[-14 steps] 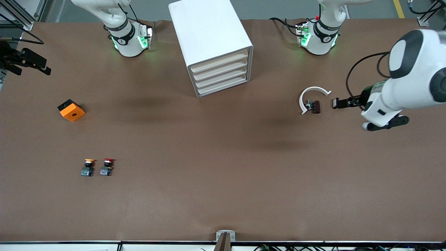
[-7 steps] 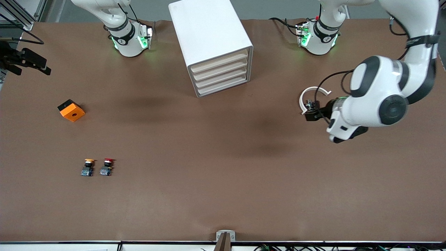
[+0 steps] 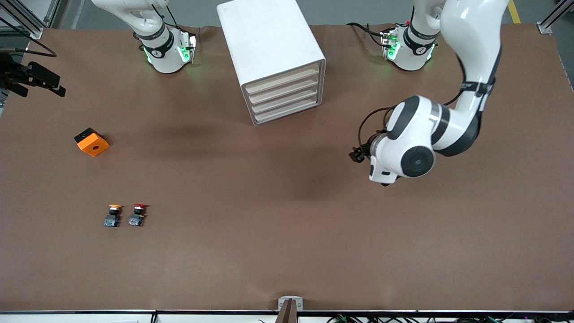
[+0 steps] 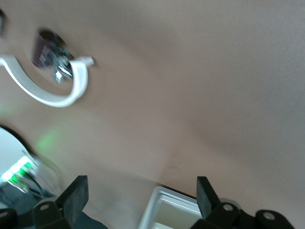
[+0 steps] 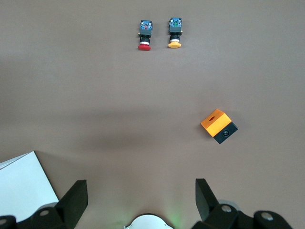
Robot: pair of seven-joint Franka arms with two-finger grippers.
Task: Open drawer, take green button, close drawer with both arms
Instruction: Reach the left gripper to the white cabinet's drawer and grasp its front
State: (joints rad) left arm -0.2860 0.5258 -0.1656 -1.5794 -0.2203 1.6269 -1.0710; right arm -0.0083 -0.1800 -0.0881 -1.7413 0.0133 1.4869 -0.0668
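The white drawer cabinet (image 3: pixel 273 58) stands at the back middle with all its drawers shut. Its corner shows in the left wrist view (image 4: pixel 174 210) and in the right wrist view (image 5: pixel 21 183). The green-capped button is hidden. My left gripper (image 3: pixel 356 154) hangs over bare table between the cabinet and the left arm's end. It is open and empty (image 4: pixel 140 200). My right gripper (image 5: pixel 140 198) is open and empty, high over its own base, and at the left edge of the front view. The right arm waits.
A yellow-capped button (image 3: pixel 114 215) and a red-capped button (image 3: pixel 137 214) stand side by side near the right arm's end. An orange-and-black box (image 3: pixel 92 142) lies farther back. A white curved piece (image 4: pixel 47 90) with a small dark part (image 4: pixel 45 47) lies under the left arm.
The left arm has swung from the left arm's end of the table toward the cabinet and now covers the white curved piece in the front view. The right arm has not moved.
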